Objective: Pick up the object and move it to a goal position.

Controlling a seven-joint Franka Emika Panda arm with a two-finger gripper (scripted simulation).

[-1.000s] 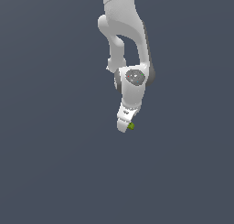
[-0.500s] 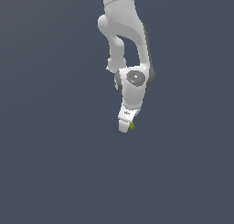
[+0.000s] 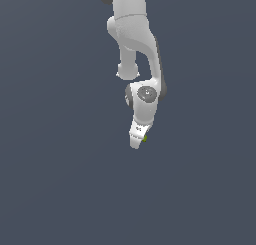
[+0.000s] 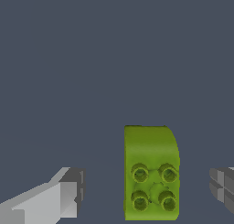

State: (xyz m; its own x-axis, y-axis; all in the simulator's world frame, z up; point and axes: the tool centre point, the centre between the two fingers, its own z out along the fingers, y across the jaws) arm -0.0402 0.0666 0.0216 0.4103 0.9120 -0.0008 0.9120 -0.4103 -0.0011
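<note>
In the wrist view the object (image 4: pixel 151 173) is a yellow-green blocky piece with four round studs and one curved end, lying on the flat grey floor (image 4: pixel 114 58). It sits between my two fingers, closer to the dark-padded finger (image 4: pixel 222 189) than to the light grey finger (image 4: pixel 64 196), with a gap on each side. My gripper (image 4: pixel 145 190) is open around it. In the exterior view the white gripper (image 3: pixel 136 142) points down, and only a speck of the object (image 3: pixel 145 138) shows at its edge.
The grey floor (image 3: pixel 60 179) runs featureless in every direction in the exterior view. The white arm (image 3: pixel 132 34) comes down from above. No goal marker shows in either view.
The wrist and gripper have sunk a little lower toward the floor over the last second. The green speck stays at the gripper's tip.
</note>
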